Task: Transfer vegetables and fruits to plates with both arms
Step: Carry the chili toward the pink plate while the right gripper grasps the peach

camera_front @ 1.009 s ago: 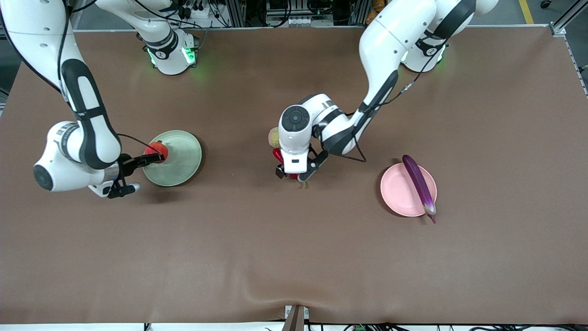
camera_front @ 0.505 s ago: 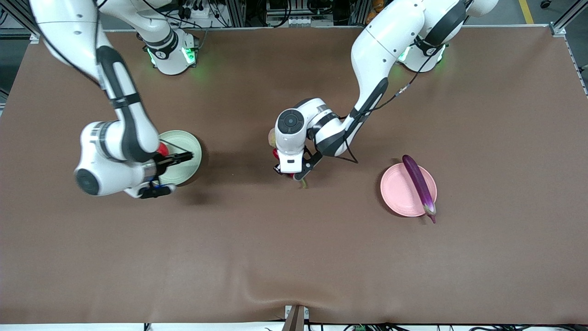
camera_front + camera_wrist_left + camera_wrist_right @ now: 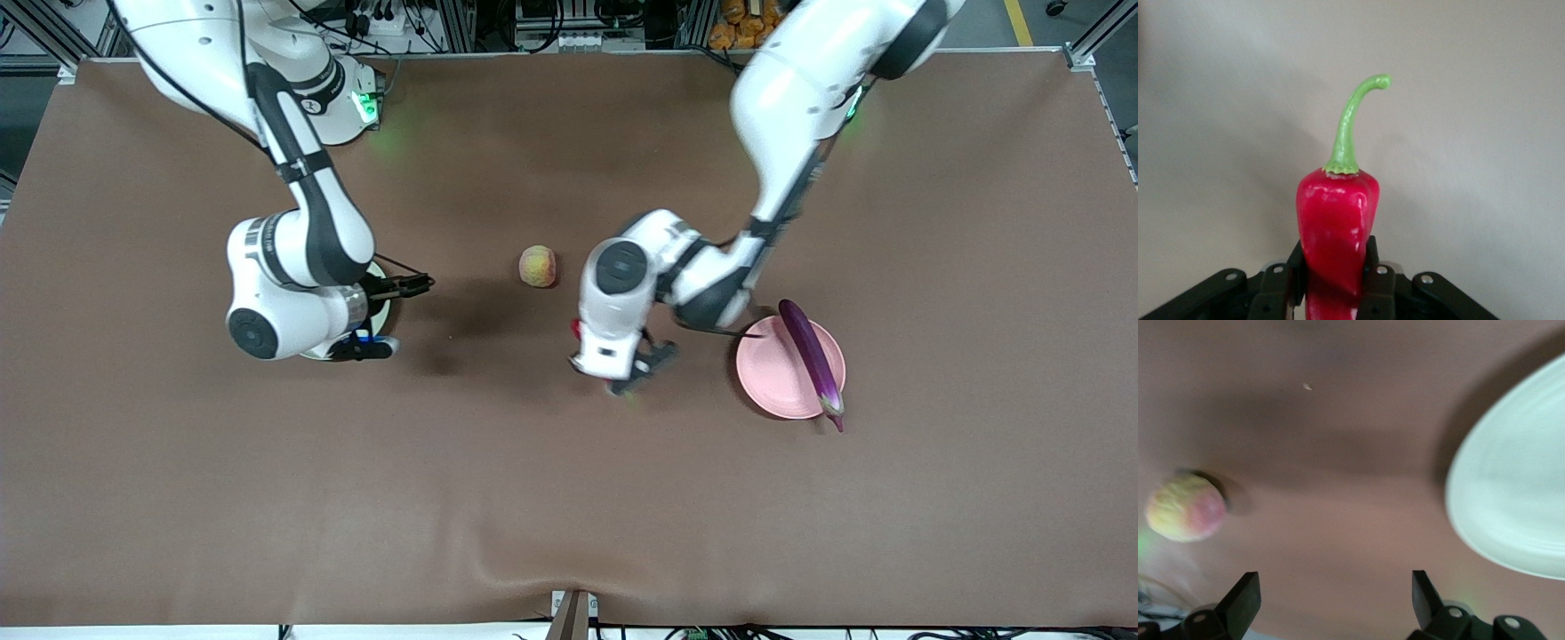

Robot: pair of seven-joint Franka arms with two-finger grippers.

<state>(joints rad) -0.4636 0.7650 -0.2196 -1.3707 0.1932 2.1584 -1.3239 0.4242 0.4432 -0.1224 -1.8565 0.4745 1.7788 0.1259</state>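
Note:
My left gripper is shut on the red chili pepper, green stem pointing away from the fingers. In the front view the left gripper is over bare table between the peach and the pale pink plate. The purple eggplant lies across that plate. My right gripper is open and empty, beside the pale green plate, which its wrist mostly covers. The apple is hidden. The right wrist view shows the peach, the green plate and the right gripper.
The brown table mat stretches wide toward the front camera. Both robot bases stand along the table edge farthest from that camera. The left arm's forearm hangs over the table just above the pink plate's rim.
The left gripper has lifted the chili and carried it toward the pink plate, uncovering the peach. The right gripper has left the apple on the green plate and moved toward the peach.

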